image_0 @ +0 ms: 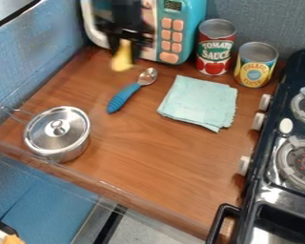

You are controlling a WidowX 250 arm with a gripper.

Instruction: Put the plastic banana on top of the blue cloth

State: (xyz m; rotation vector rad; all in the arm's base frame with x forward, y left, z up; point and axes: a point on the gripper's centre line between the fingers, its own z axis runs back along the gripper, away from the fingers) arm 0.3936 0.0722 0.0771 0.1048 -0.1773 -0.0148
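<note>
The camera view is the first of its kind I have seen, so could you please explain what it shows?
This single picture comes from a fixed camera looking down at a slant on a wooden surface. The black machine at the top is a robot arm's gripper, a two-fingered hand, which holds a yellow plastic banana in front of a toy microwave. On the surface lie a blue-handled spoon and a folded light-blue cloth. Two cans stand behind the cloth, a lidded metal pot sits at the left, and a toy stove is at the right.
</note>
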